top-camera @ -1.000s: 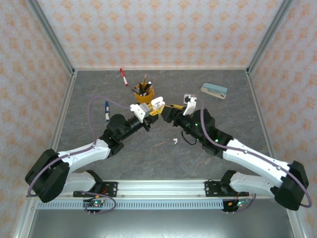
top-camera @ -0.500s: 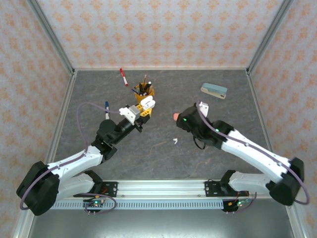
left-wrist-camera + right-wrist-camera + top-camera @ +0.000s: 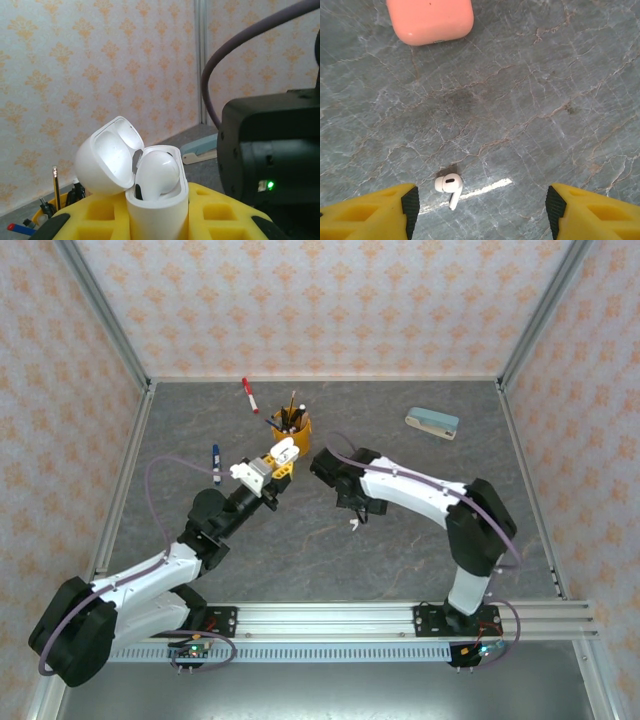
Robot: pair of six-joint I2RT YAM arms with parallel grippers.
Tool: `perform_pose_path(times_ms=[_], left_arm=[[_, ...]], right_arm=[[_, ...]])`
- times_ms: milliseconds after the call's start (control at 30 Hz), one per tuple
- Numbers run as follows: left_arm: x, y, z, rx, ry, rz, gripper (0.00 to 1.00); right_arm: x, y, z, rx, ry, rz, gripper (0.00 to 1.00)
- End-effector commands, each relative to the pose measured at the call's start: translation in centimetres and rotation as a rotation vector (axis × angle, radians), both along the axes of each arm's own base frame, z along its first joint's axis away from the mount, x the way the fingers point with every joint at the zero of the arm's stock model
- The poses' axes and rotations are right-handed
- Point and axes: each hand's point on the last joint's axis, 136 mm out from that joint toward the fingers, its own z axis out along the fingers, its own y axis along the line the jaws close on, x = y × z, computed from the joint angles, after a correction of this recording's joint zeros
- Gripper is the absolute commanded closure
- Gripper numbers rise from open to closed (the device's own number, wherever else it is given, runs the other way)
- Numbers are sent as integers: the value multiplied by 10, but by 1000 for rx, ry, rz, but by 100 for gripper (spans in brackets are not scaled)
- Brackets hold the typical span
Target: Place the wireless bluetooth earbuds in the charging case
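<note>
My left gripper (image 3: pixel 157 222) is shut on the base of a white charging case (image 3: pixel 159 210) and holds it upright with its lid (image 3: pixel 106 156) flipped open. One white earbud (image 3: pixel 159 172) sits in the case. From above, the case (image 3: pixel 285 450) hangs over the table beside the yellow cup. A second white earbud (image 3: pixel 449 185) lies loose on the grey table, stem toward me. My right gripper (image 3: pixel 480 210) hovers open above it, its yellow fingers (image 3: pixel 385 212) well apart, and the earbud lies near the left one. From above, this earbud (image 3: pixel 354 525) lies just below the right gripper (image 3: pixel 350 504).
A closed salmon-pink case (image 3: pixel 430 19) lies on the table ahead of the right gripper. A yellow cup of pens (image 3: pixel 292 424) stands behind the left gripper. A red marker (image 3: pixel 249 395), a blue marker (image 3: pixel 216 463) and a teal block (image 3: pixel 432 423) lie further off.
The two grippers were together at the white case. The right arm has since swung left and down over the loose earbud, and the left arm has drawn back to the left with the case.
</note>
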Motion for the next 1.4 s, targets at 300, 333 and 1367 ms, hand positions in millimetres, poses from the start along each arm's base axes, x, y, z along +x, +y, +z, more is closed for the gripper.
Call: perform_pose_path(times_ms=[300, 333, 1367], left_arm=[[-5, 15, 26, -68, -78, 36, 100], [-5, 14, 26, -68, -78, 35, 100], [-4, 13, 22, -63, -65, 29, 100]], right_arm=[[-12, 22, -44, 42, 166, -36, 37], [-12, 24, -47, 51, 171, -35, 38], [-21, 3, -71, 14, 199, -12, 55]])
